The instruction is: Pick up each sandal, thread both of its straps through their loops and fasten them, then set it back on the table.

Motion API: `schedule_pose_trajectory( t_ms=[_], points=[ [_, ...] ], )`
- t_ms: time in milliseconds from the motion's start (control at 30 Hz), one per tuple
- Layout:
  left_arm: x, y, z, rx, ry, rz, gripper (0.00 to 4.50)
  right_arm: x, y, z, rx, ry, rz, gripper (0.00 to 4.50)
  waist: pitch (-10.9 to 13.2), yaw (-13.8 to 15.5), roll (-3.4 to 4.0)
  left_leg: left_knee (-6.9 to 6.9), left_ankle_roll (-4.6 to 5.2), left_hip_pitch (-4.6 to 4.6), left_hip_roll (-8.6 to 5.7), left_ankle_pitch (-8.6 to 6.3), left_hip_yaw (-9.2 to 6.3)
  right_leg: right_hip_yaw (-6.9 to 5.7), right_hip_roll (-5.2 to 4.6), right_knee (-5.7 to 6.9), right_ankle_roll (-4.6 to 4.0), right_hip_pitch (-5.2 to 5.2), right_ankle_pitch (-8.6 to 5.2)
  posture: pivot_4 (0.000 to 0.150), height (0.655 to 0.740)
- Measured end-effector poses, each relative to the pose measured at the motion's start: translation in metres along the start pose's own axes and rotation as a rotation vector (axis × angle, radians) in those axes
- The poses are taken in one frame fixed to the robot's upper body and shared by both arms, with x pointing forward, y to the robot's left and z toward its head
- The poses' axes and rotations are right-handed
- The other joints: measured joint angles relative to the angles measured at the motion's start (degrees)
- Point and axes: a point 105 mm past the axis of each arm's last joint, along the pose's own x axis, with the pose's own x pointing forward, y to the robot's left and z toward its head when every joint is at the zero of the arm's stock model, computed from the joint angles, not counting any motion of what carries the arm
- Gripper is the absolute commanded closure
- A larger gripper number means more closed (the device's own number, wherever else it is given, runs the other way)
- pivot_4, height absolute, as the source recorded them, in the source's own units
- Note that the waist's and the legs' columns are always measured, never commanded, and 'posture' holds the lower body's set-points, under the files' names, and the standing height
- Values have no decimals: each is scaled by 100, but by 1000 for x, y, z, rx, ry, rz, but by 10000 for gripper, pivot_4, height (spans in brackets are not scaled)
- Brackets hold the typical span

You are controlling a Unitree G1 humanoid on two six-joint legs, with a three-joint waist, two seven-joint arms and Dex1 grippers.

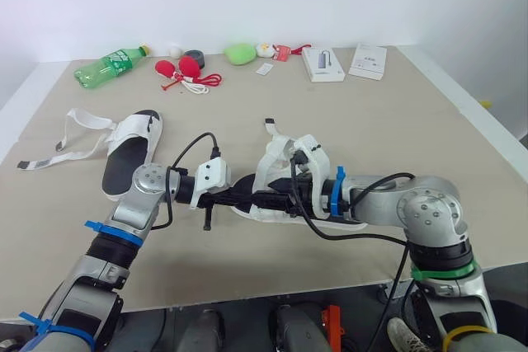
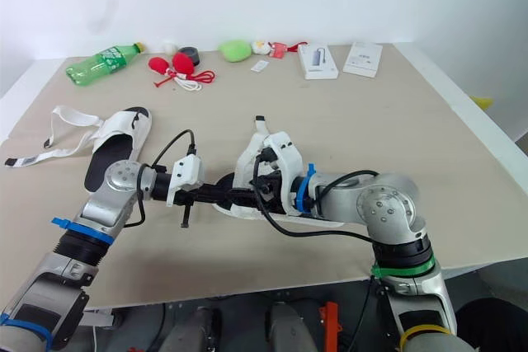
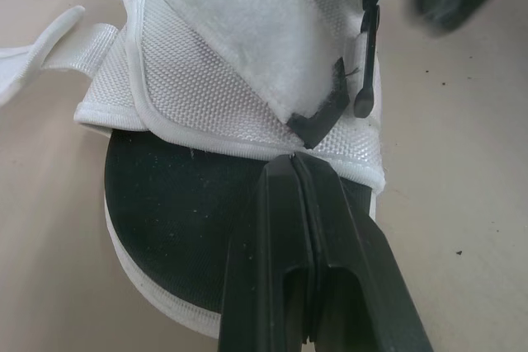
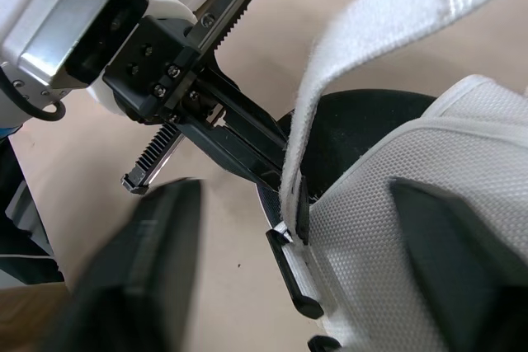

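Observation:
A white mesh sandal (image 1: 280,162) with a black insole lies mid-table between my two grippers. One strap (image 1: 269,127) sticks up loose. In the left wrist view my left gripper (image 3: 293,162) is shut, its tips over the insole and against the upper's piped edge, just below the black tab (image 3: 318,125) of a fuzzy strap. My right gripper (image 4: 295,190) is open, with one finger over the mesh upper (image 4: 412,171) and the other out past its edge. A second sandal (image 1: 132,150) lies flat to the left, with its straps (image 1: 74,133) spread out unfastened.
Along the far edge are a green bottle (image 1: 111,65), red items with a cord (image 1: 186,70), a green lump (image 1: 240,53) and two white boxes (image 1: 322,63) (image 1: 368,61). The table's right edge (image 1: 478,121) runs diagonally.

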Motion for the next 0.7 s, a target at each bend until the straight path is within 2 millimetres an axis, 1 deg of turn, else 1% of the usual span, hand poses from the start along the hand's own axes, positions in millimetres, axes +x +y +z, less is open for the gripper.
schedule_pose_trajectory(
  t_ms=[33,67,100,133,167,333,433,600,700],
  points=[
    [0,0,0,0,0,1,45000,1,0,1,-2,-1,-1,26029,0,-5,0,0,0,0,0,0,2,2,0,0,1,0,1,1500,7400],
    [0,0,0,0,0,1,45000,2,0,1,-4,-2,-4,29544,0,-12,0,0,0,0,0,0,3,2,0,0,2,0,1,1500,7400],
    [0,0,0,-1,0,2,45000,3,0,1,-8,2,-12,35755,0,-19,0,0,0,0,0,0,4,3,0,0,3,0,2,1500,7400],
    [0,0,0,-1,0,2,45000,3,-1,0,-8,5,-18,40418,0,-26,0,0,0,0,0,0,4,4,0,0,4,0,2,1500,7400],
    [0,0,0,-2,0,3,45000,4,-3,0,-5,7,-24,44032,0,-32,0,0,0,0,0,0,5,4,0,-1,4,0,2,1500,7400],
    [0,0,-1,-4,2,5,45000,6,-9,1,9,11,-37,44032,0,-37,0,0,0,1,1,0,7,6,2,-1,5,-2,2,1500,7400],
    [0,1,0,-1,0,8,45000,3,-13,4,43,19,-21,44032,0,-37,0,0,0,1,0,0,9,9,2,-1,6,-2,4,1500,7400],
    [1,0,1,2,-2,7,45000,-21,-22,21,140,38,54,44032,0,-37,0,-2,1,0,0,-1,17,16,1,-5,9,-3,5,1500,7400],
    [2,0,2,2,-6,5,45000,-38,-26,22,179,87,97,44032,0,-29,0,-6,4,-3,-1,-2,16,14,0,-9,8,-4,3,1500,7400]
  ],
)
